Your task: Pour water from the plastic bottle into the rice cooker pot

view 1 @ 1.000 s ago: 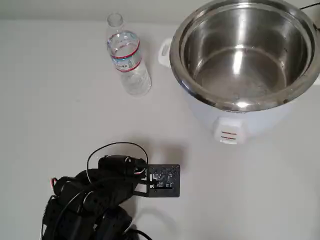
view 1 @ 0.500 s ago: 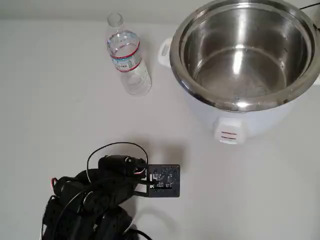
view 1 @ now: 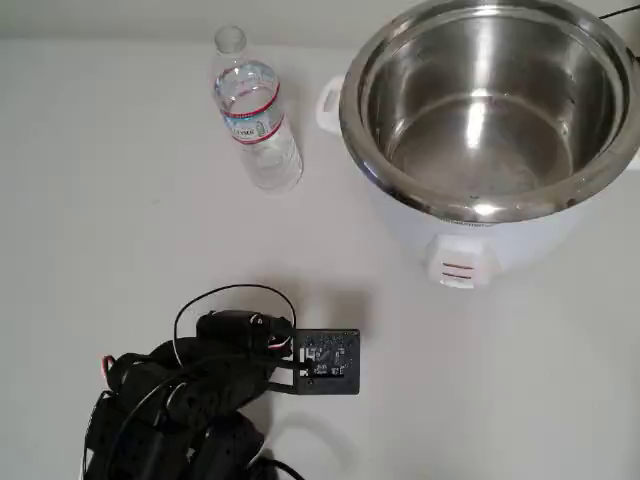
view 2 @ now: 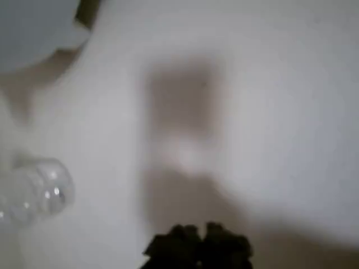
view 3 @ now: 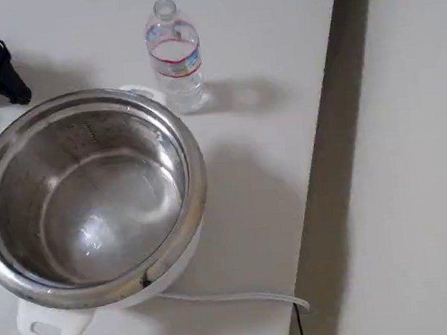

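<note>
The plastic bottle [view 1: 255, 115] stands upright on the white table, left of the rice cooker pot [view 1: 490, 100] in the overhead view; its water is barely visible. The shiny steel pot sits in a white cooker body, and its inside looks bare. My arm [view 1: 200, 385] is folded at the bottom left, far from both. In the blurred wrist view my gripper [view 2: 197, 246] shows as dark fingertips pressed together at the bottom edge, holding nothing, with the bottle [view 2: 39, 190] low at the left. In the fixed view the bottle [view 3: 174, 57] stands beyond the pot [view 3: 83, 198].
The table's edge [view 3: 326, 157] runs down the right side of the fixed view. A white cord [view 3: 237, 298] trails from the cooker near that edge. White table surface lies between my arm and the bottle.
</note>
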`<state>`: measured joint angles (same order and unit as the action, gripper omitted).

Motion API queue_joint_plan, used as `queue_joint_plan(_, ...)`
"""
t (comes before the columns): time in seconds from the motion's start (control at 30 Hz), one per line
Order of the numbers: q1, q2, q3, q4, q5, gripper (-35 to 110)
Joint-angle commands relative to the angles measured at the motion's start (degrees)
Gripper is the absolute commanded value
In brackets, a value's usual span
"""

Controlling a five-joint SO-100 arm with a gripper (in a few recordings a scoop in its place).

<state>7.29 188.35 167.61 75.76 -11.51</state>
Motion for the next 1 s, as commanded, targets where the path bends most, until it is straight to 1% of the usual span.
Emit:
queue_joint_plan(0.0,0.44,0.00,2.29,-0.09,0.26,0)
queue_joint_plan(0.33,-0.53,0.00,2.29,-0.09,-0.35,1)
queue_joint_plan(0.4,-2.81,0.00,2.46,-0.97,-0.09,1)
queue_joint_plan(0.43,-5.45,0.09,2.64,-1.32,-2.72,1)
queue_joint_plan(0.47,-8.17,0.09,3.16,-2.11,-10.81,2)
queue_joint_plan(0.5,-10.90,0.09,4.57,-3.69,-22.59,4)
queue_joint_plan(0.53,-13.36,0.09,5.62,-5.80,-28.83,4)
queue_joint_plan(0.6,-16.96,0.18,6.15,-8.44,-38.23,5)
queue_joint_plan(0.63,-18.90,0.18,6.15,-10.02,-41.75,5)
queue_joint_plan(0.7,-21.97,0.18,6.15,-15.38,-45.62,5)
queue_joint_plan(0.77,-23.73,0.26,8.17,-23.29,-50.36,7)
queue_joint_plan(0.8,-23.64,0.26,9.76,-28.39,-53.17,13)
queue_joint_plan(0.87,-23.99,-1.41,10.20,-36.47,-57.04,17)
queue_joint_plan(0.97,-24.70,-5.89,10.37,-50.19,-62.05,28)
